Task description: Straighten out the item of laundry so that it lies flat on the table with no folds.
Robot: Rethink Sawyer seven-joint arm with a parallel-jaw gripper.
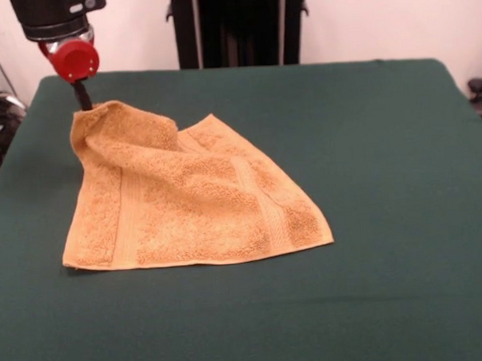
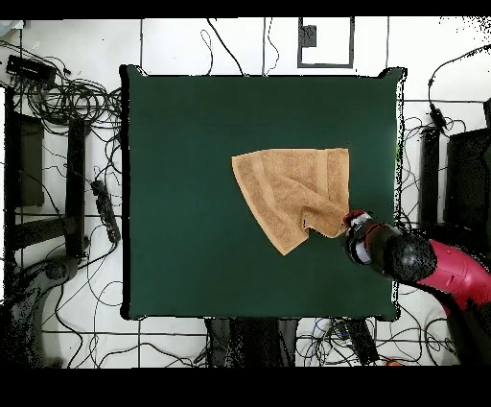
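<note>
The pincer (image 1: 84,98) was clenched on one corner of the towel (image 1: 195,200) and held it lifted above the worktop (image 1: 385,182). The rest of the towel lay on the worktop with folds, somewhat to the left of the middle.

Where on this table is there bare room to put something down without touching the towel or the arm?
The table is bare across the right third away from the towel, and along the front edge below it. It is crowded only at the towel's raised corner, where the gripper meets the cloth.
</note>
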